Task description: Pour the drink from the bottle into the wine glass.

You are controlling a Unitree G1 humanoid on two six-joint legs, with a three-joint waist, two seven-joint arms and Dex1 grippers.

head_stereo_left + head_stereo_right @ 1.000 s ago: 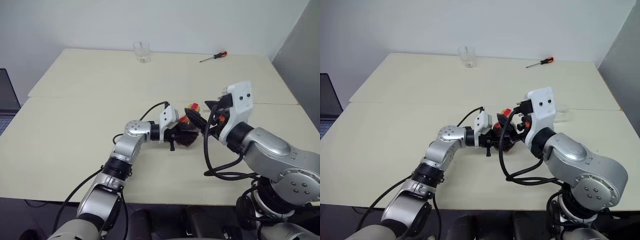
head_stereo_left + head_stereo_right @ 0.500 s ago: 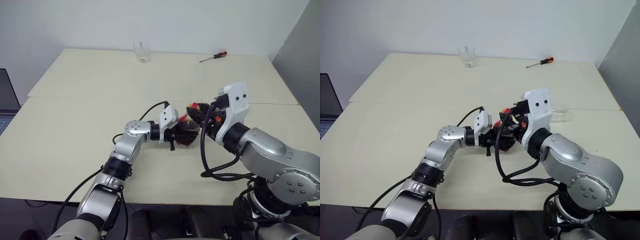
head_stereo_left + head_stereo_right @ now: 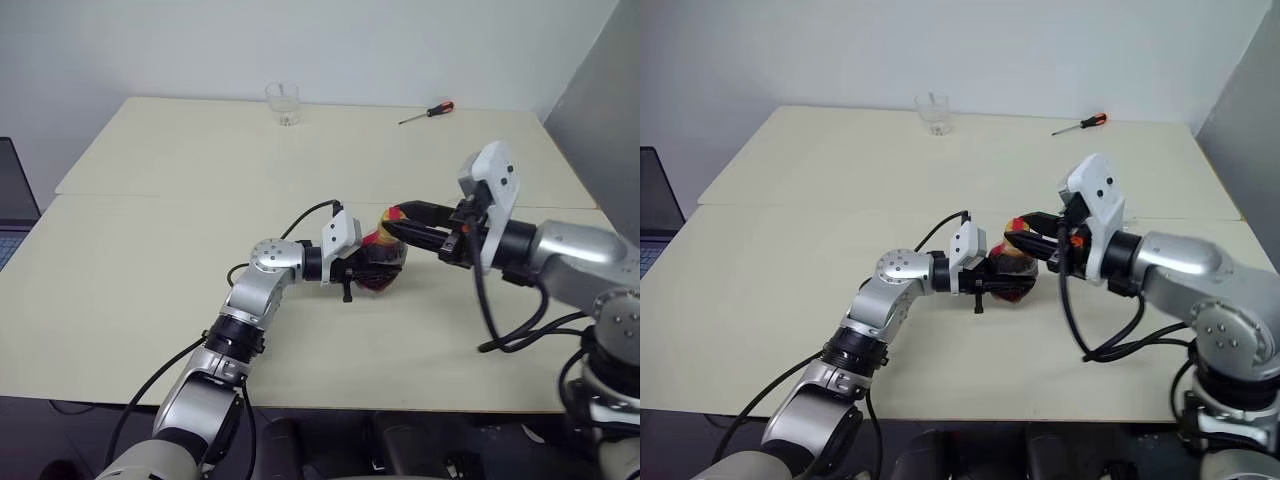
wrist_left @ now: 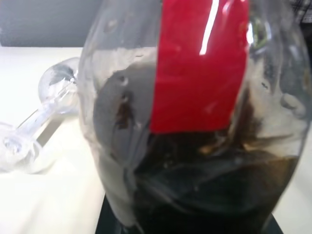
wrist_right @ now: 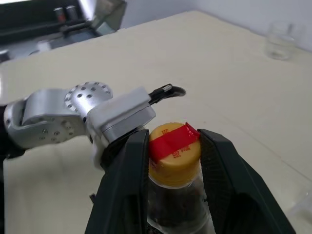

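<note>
My left gripper is shut on the bulbous body of the bottle and holds it just above the middle of the table. Dark drink fills the bottle's lower part, under a red label strip. From the right, my right gripper reaches in level, and its two black fingers are shut on the yellow cap with the red top. The wine glass lies on its side on the table beyond the bottle.
A short clear tumbler stands at the far edge of the table. A red-handled screwdriver lies at the far right. A laptop edge shows at the left.
My right arm has swung out to the right and its wrist has turned, so the gripper now points level. Its fingers have closed from open onto the cap. The left arm and bottle have kept still.
</note>
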